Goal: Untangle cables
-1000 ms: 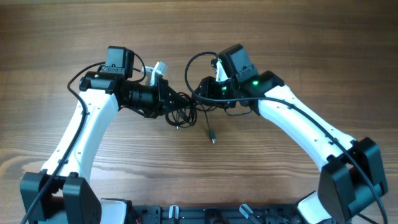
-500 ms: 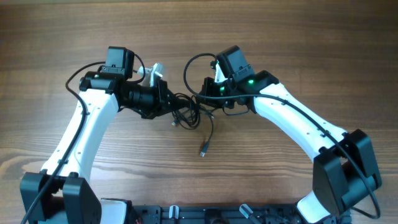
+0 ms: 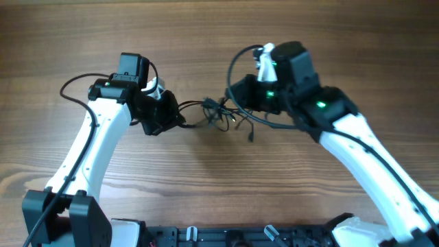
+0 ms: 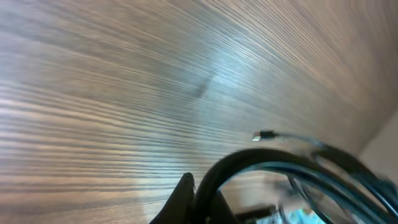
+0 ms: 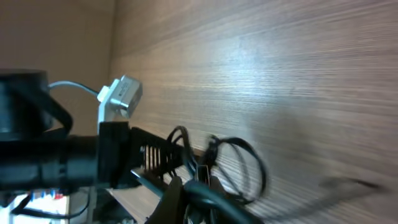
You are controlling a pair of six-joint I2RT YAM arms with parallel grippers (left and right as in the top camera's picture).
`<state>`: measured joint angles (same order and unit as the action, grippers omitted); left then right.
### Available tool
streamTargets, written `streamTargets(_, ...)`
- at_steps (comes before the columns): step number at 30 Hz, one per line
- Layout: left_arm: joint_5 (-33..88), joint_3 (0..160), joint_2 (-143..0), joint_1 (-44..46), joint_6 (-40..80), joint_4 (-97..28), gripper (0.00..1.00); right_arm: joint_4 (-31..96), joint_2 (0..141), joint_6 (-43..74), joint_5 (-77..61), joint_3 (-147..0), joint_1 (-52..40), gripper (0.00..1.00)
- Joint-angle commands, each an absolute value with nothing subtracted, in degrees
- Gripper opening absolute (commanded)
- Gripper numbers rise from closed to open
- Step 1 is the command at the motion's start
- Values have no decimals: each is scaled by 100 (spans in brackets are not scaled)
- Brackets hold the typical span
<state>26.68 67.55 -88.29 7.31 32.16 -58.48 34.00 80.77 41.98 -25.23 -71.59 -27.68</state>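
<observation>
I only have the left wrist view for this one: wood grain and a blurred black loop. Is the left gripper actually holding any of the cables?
Observer: From overhead it looks so. The left gripper is shut, and thin strands of the cables run straight out of its tip.
Operator: And where is the other arm?
Observer: The right gripper sits at the opposite side of the same clump and appears shut on it too, so the tangle spans between the two grippers.
</observation>
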Motion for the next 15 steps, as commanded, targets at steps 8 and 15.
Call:
streamTargets(8,1702,6737,-8842,703,3697,-5920,5,4987,7760,4890,19,-7161,-2434,5)
streamTargets(15,1708,6737,-8842,703,3697,-5920,6,4630,7806,4456,-1181,-7161,-2434,60)
